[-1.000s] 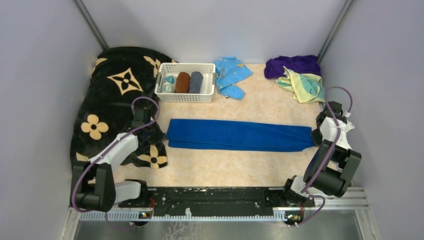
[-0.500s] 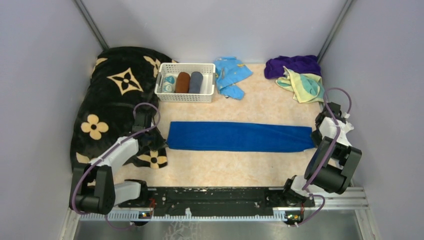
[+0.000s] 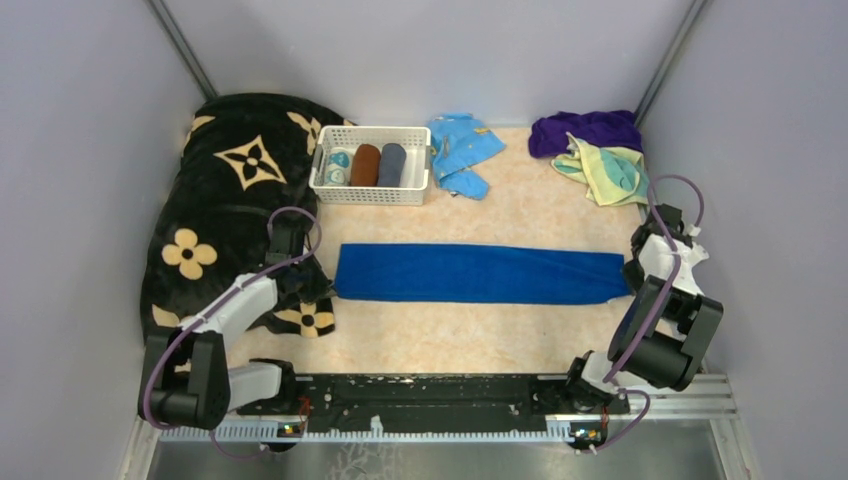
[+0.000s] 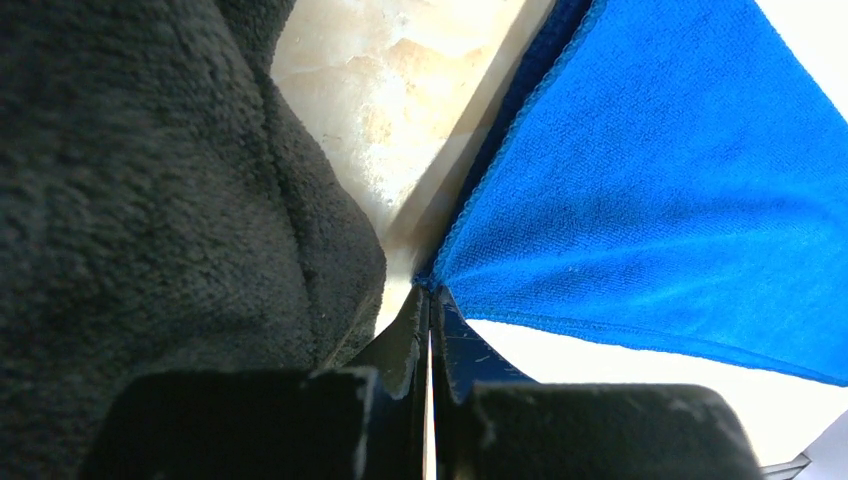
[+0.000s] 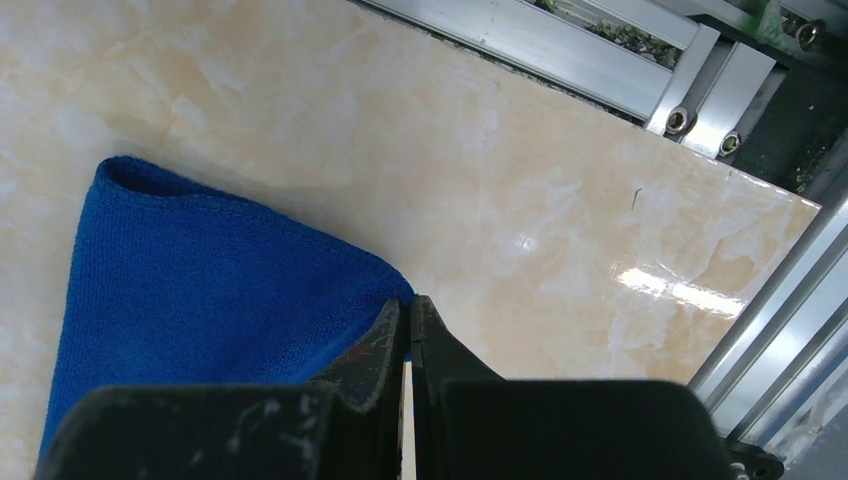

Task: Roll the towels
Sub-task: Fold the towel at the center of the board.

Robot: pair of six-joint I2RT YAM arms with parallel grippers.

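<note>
The royal blue towel (image 3: 475, 273) lies folded into a long flat strip across the middle of the table. My left gripper (image 3: 328, 280) is shut on its left end. In the left wrist view the left gripper (image 4: 430, 292) pinches the blue towel (image 4: 650, 200) at a corner. My right gripper (image 3: 628, 276) is shut on the right end. The right wrist view shows the right gripper (image 5: 408, 305) nipping the blue towel (image 5: 220, 300) by its corner. The dark purple towel (image 3: 585, 130) and the pale yellow towel (image 3: 610, 172) lie crumpled at the back right.
A black blanket with tan flowers (image 3: 230, 200) covers the left side, pressing beside my left jaws as the black blanket (image 4: 150, 200). A white basket (image 3: 370, 194) with rolled cloths stands at the back. A light blue cloth (image 3: 462, 150) lies right of it. Metal rail (image 5: 560, 45) at the table edge.
The towel's left end has shifted slightly toward me and its near edge has flattened out straight. My left arm moved a little with it; the right arm barely moved.
</note>
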